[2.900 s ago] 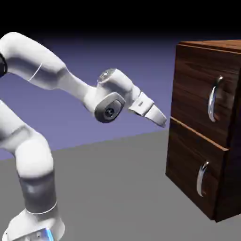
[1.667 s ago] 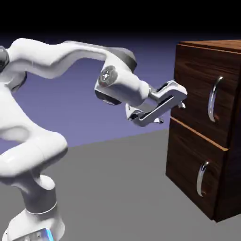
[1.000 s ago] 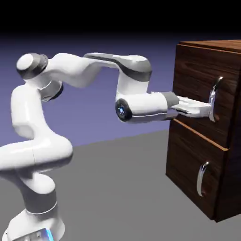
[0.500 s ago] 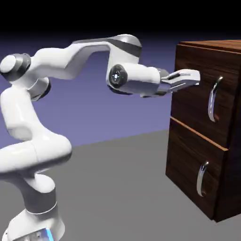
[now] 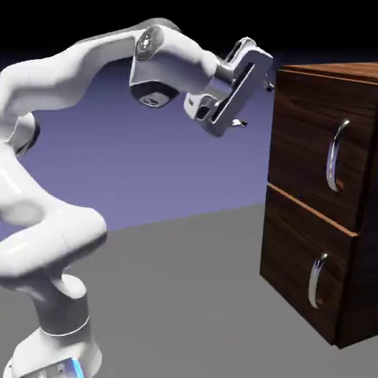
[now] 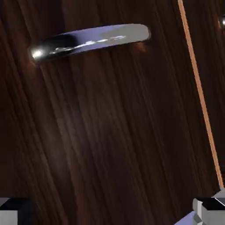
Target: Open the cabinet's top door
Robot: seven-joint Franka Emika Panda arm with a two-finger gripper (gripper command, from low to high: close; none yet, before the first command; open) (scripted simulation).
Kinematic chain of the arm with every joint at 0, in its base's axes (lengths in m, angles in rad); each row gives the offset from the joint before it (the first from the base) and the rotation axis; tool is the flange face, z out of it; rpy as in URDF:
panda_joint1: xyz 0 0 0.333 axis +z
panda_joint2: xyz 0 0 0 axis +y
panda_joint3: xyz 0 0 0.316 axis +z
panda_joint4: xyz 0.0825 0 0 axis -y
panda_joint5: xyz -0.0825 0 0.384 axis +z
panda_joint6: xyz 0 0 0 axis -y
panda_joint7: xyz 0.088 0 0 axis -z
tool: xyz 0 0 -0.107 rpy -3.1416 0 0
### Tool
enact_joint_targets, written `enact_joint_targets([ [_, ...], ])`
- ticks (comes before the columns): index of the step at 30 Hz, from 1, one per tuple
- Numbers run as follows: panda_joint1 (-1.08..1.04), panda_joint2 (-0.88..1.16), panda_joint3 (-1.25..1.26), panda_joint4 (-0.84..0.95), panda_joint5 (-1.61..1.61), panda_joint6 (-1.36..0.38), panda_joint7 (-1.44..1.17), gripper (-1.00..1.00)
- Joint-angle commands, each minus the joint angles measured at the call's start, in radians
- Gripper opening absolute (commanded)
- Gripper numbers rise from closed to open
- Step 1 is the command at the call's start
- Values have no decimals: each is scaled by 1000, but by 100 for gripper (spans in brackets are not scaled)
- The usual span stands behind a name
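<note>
White arm [image 5: 52,221] rises at exterior left, tool [image 5: 251,103] with jaws spread wide and empty, up near the cabinet [image 5: 325,199] top front corner, not touching. Cabinet stands right on the bench [image 5: 184,295]; top door [image 5: 310,140] shut, its silver handle [image 5: 337,155] apart from the tool.

Glossy white arm [image 5: 66,81], grey joints

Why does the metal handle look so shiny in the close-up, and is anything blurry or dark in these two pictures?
In the hand view the top door's handle catches a bright glint at one end, and the wood of the top door is sharp but dim. In the exterior view nothing is blurred; the backdrop fades to black at the top, and the cabinet casts no clear shadow on the grey floor.
</note>
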Motion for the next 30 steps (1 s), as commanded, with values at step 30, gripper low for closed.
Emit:
enact_joint_targets([
  [30, 704, -8, -579, 98, -1305, 227, -627, 100],
])
